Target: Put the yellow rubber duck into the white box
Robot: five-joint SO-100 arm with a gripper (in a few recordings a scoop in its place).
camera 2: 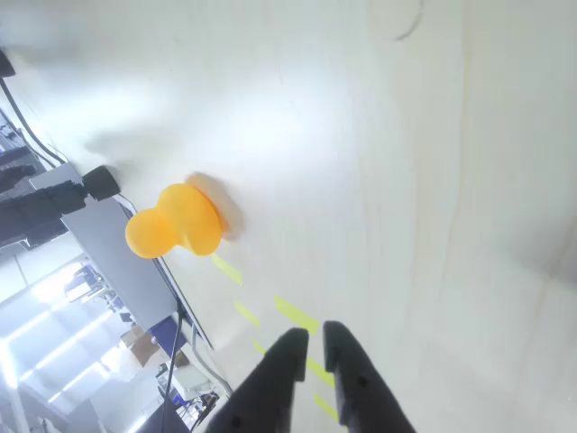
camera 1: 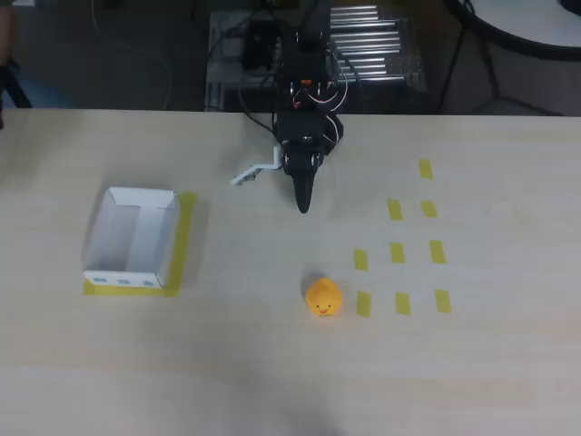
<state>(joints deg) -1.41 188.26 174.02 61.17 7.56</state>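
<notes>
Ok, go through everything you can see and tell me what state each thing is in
yellow rubber duck: upright on the table, free, face toward the near edge.
white box: open-topped, empty, sitting on yellow tape.
gripper: shut, holding nothing, short of the duck.
yellow tape strips: flat on the table, uncovered.

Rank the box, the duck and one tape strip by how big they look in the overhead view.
1. Box
2. Duck
3. Tape strip, much smaller than the duck

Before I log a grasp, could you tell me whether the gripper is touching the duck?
Apart. The overhead view shows bare table between the gripper and the duck, which sits nearer the camera's bottom edge.
</notes>
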